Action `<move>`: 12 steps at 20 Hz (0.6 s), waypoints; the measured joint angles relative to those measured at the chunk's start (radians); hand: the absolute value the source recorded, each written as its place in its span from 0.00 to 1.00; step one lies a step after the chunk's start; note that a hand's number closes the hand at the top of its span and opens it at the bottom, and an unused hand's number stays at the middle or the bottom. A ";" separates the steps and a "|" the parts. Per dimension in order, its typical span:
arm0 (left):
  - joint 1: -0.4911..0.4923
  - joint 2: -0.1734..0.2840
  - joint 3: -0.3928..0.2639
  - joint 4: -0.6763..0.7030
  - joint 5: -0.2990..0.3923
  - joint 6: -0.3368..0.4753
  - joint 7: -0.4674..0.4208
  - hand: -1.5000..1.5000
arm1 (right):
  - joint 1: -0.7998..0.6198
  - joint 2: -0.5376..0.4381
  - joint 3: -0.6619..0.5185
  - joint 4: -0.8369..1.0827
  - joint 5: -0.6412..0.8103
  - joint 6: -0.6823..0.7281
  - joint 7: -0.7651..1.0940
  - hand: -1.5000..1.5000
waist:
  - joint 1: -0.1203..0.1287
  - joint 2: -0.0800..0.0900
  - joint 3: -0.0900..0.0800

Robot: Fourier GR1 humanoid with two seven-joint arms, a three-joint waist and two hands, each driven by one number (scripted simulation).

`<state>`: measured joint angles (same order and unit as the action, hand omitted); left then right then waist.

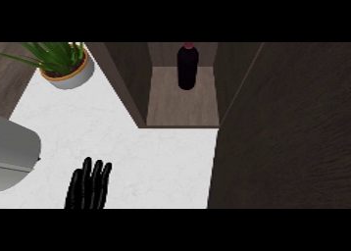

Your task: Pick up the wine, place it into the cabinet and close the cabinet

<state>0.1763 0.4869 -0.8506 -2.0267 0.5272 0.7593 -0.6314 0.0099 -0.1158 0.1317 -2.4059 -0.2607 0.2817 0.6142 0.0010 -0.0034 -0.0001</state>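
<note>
The left hand [88, 185] shows at the lower edge of the view, left of centre, with its fingers straight and close together, pointing up the picture. It holds nothing and no object lies near it; it shows over the white table [157, 157], and whether it touches that surface cannot be told. Only the hand itself is seen, its wrist cut off by the lower edge. The right hand shows nowhere in the view.

The wine bottle [187, 68] stands inside the cabinet [135, 83], on the wooden shelf [182, 105], toward the back of the compartment and about midway between the two side walls. It looks upright, its reddish cap at the top of the picture and its dark body running straight down from it, so its long axis is vertical, standing up from the shelf.

A wide dark door panel [287, 132] fills the right side of the view, swung out from the cabinet and leaving the opening uncovered.

A potted plant [66, 66] sits on the table at the upper left, and a grey appliance [11, 152] shows at the left edge.
</note>
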 measured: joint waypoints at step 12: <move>0.145 0.156 0.232 -0.113 0.129 -0.146 -0.042 0.00 | 0.101 0.048 0.240 -0.002 -0.025 0.027 0.072 1.00 | 0.002 -0.003 -0.001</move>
<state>0.3217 0.6431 -0.6183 -2.1400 0.6563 0.6133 -0.6733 0.1105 -0.0676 0.3714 -2.4082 -0.2854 0.3085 0.6863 0.0030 -0.0059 -0.0008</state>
